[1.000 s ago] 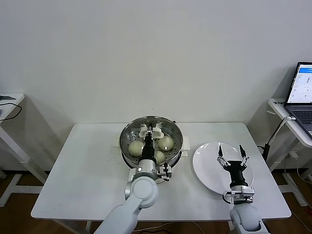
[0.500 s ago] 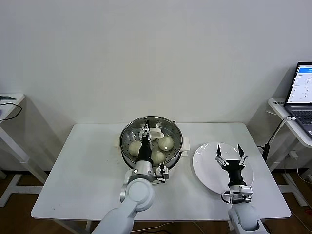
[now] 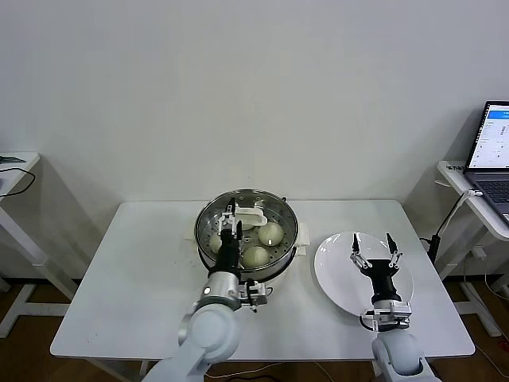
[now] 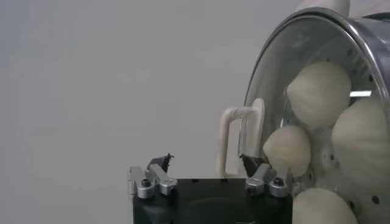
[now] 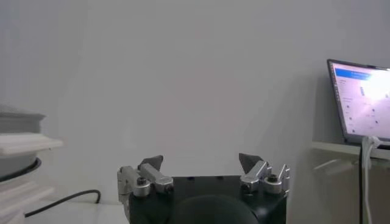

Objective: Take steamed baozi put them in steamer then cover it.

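Note:
The steamer (image 3: 293, 225) stands at the table's middle back with the glass cover (image 3: 268, 209) on it. Several steamed baozi (image 3: 272, 232) show through the glass; the left wrist view has them (image 4: 319, 86) behind the cover (image 4: 279, 68). My left gripper (image 3: 229, 220) hangs open over the cover, just left of its cream handle (image 3: 253, 213). In the left wrist view the handle (image 4: 235, 139) lies beyond the spread fingertips of that gripper (image 4: 204, 163), and nothing is held. My right gripper (image 3: 375, 255) hovers open and empty above the white plate (image 3: 338, 274).
The white table (image 3: 135, 270) carries only the steamer and the plate. A laptop (image 3: 495, 151) sits on a side desk at the far right, also in the right wrist view (image 5: 362, 100). Another small desk (image 3: 16, 171) stands at the far left.
My left gripper has opened, let go of the cover's handle and drawn back toward the near left. The cover stays on the steamer. The right gripper has barely moved.

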You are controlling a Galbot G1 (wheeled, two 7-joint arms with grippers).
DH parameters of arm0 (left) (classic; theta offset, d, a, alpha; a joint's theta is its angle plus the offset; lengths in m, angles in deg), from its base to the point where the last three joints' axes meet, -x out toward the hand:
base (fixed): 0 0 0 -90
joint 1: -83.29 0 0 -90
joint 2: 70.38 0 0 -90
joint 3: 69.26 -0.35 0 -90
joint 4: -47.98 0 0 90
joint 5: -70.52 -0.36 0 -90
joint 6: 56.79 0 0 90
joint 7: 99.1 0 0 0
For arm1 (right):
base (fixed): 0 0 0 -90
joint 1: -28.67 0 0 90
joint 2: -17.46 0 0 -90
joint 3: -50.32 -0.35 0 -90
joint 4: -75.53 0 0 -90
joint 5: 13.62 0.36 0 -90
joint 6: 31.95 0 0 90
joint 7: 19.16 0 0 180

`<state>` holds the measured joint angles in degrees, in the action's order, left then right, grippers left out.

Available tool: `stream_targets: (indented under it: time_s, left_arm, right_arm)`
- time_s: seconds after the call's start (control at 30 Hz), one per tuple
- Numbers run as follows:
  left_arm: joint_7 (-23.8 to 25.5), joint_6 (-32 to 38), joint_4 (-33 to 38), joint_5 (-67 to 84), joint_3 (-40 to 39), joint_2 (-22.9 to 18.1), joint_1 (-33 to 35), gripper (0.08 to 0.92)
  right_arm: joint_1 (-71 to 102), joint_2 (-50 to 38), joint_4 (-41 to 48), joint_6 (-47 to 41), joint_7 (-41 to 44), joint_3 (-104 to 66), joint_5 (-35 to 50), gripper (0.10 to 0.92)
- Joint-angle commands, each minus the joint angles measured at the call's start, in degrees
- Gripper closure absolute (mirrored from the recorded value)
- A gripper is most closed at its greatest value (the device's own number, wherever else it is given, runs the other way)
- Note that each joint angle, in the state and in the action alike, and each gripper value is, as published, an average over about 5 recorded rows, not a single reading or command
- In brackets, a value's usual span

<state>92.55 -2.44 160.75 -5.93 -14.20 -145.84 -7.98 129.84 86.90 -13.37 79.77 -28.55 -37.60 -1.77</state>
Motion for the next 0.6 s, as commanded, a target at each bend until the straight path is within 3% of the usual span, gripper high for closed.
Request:
stream_targets:
  time_s: [0.03,0.17,0.23,0.3,0.43,0.6]
  left_arm:
    - [-4.7,2.0,16.8,14.9,9.3,7.7,7.1,0.177]
    - [-13.6,7.4,19.5,32.6,19.6,7.4,11.1,0.177]
    - [-20.6,14.1,18.0,47.0,25.0,5.4,13.3,0.177]
    - [-24.5,21.5,15.2,59.8,30.7,3.3,15.3,0.177]
    - [-23.1,32.0,9.0,75.2,38.5,2.2,18.7,0.177]
    - [-17.6,42.6,1.9,82.3,40.1,1.2,21.7,0.177]
  right_arm:
    - [0.2,-0.3,-0.4,-1.2,-0.8,-0.5,0.3,0.203]
    - [0.7,-0.8,-1.6,-5.2,-2.2,0.0,2.3,0.203]
    - [1.2,-1.0,-2.6,-7.3,-2.5,0.4,3.6,0.203]
    - [1.8,-1.2,-3.8,-9.5,-2.1,0.4,4.9,0.203]
    - [3.0,-1.7,-6.5,-12.5,0.2,-0.1,9.6,0.203]
    - [3.1,-2.5,-6.8,-10.7,0.5,0.3,11.8,0.203]
